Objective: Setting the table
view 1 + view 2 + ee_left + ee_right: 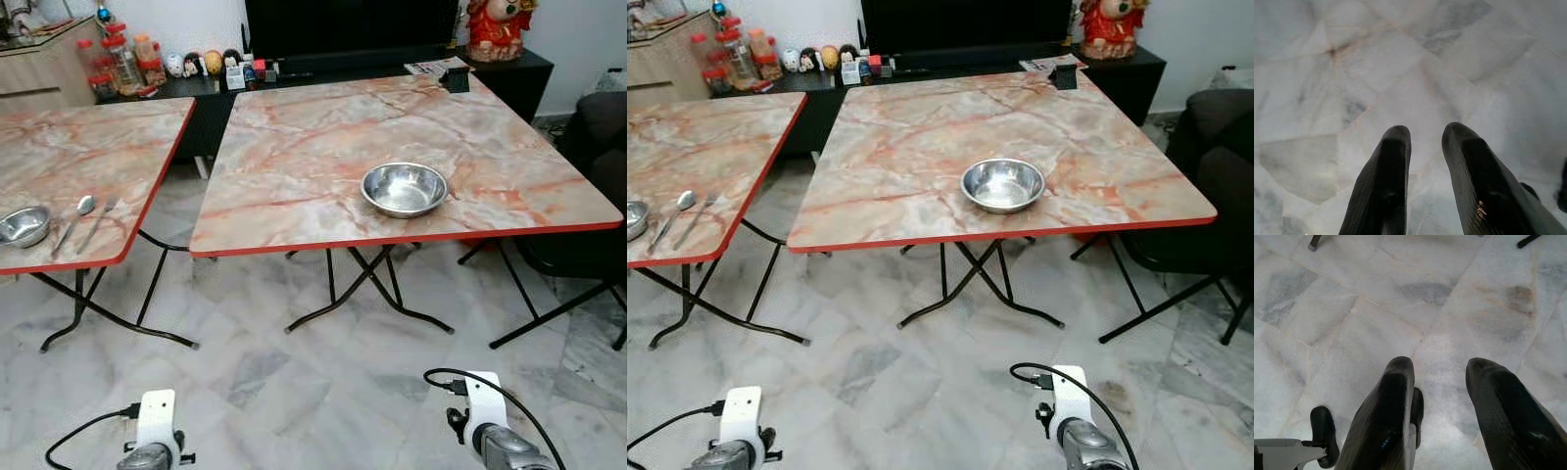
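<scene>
A steel bowl stands near the front edge of the middle marble-patterned table. On the left table lie a second steel bowl, a spoon and a fork, close to its front edge. Both arms hang low in front of the tables, the left arm and the right arm. In the wrist views my left gripper and my right gripper point down at the marble floor, each open with nothing between the fingers.
Black folding legs cross under both tables, with a narrow gap between the two tops. A dark TV console with bottles and figurines stands behind. A dark sofa is at the right. Marble floor lies between me and the tables.
</scene>
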You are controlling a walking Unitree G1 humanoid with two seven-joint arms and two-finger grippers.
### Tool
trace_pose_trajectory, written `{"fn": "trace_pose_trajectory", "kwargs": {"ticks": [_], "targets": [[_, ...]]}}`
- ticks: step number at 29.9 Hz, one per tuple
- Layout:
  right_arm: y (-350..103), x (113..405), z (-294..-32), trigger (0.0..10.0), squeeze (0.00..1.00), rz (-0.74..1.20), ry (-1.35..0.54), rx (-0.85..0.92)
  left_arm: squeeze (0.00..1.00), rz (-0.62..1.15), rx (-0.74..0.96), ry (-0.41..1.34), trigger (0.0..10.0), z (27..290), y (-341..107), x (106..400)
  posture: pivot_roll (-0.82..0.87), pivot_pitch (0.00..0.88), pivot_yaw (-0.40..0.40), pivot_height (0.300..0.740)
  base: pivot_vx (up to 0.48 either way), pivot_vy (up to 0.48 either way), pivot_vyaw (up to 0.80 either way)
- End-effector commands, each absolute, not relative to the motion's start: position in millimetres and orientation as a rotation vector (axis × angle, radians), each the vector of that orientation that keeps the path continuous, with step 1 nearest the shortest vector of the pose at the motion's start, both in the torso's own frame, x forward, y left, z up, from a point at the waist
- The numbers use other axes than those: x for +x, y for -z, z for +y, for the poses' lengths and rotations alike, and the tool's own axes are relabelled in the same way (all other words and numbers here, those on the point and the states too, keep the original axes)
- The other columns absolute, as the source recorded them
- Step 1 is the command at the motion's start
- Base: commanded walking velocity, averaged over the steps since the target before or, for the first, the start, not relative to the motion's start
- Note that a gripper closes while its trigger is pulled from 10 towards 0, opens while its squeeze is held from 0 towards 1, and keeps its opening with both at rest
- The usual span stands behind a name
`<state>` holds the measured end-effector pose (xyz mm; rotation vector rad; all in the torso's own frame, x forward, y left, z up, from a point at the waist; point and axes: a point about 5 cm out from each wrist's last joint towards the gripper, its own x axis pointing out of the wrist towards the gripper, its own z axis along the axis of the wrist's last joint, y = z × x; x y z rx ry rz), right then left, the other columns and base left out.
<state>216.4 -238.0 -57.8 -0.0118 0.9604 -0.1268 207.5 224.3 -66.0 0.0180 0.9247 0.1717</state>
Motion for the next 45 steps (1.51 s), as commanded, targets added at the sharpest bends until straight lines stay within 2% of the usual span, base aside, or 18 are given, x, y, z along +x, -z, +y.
{"fn": "trace_pose_trajectory", "kwargs": {"ticks": [1, 5, 15, 22, 31, 36, 45], "targets": [[54, 221, -240, 10.0, 0.0, 0.941, 0.134, -0.007, 0.0, 0.921, 0.023, -0.161, 10.0, 223, 64, 212, -0.1, 0.0, 0.073, 0.736, 0.345, 0.0, 0.0], [54, 221, -240, 10.0, 0.0, 0.94, 0.125, -0.012, 0.0, 0.922, 0.021, -0.164, 10.0, 224, 64, 212, -0.09, 0.0, 0.072, 0.736, 0.371, 0.0, 0.0], [53, 223, -240, 10.0, 0.0, 0.937, 0.111, -0.026, 0.0, 0.924, 0.023, -0.191, 10.0, 249, 61, 205, -0.1, 0.0, 0.067, 0.736, 0.402, 0.0, 0.0], [51, 225, -242, 10.0, 0.0, 0.936, 0.096, -0.048, 0.0, 0.908, 0.014, -0.184, 10.0, 239, 59, 214, -0.09, 0.0, 0.061, 0.736, 0.361, 0.0, 0.0], [51, 225, -242, 10.0, 0.0, 0.931, 0.105, -0.04, 0.0, 0.903, -0.002, -0.185, 10.0, 229, 59, 217, -0.1, 0.0, 0.061, 0.736, 0.0, 0.0, 0.0], [51, 224, -243, 10.0, 0.0, 0.934, 0.109, -0.037, 0.0, 0.928, -0.004, -0.2, 10.0, 237, 63, 208, -0.1, 0.0, 0.059, 0.736, 0.0, 0.0, 0.0], [52, 222, -243, 10.0, 0.0, 0.938, 0.103, -0.038, 0.0, 0.94, 0.003, -0.2, 10.0, 240, 65, 203, -0.1, 0.0, 0.058, 0.736, 0.0, 0.403, 0.0]]}}
